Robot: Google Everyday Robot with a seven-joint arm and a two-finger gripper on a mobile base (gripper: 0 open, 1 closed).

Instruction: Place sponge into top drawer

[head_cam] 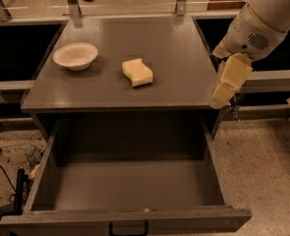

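A single camera looks steeply down from the front, close over the open top drawer [130, 186], hand [220, 98] at right.

Cream bowl [75, 56] at left of grey cabinet top [179, 53]; speckled floor [267, 171] below

The white arm [277, 4] enters from 1 o'clock and slants down toward 7 o'clock. Its rounded wrist [250, 36] sits at 2 o'clock of the view. Below it the pale yellow pincer [227, 85] hangs at 3 o'clock, tip toward 7 o'clock.
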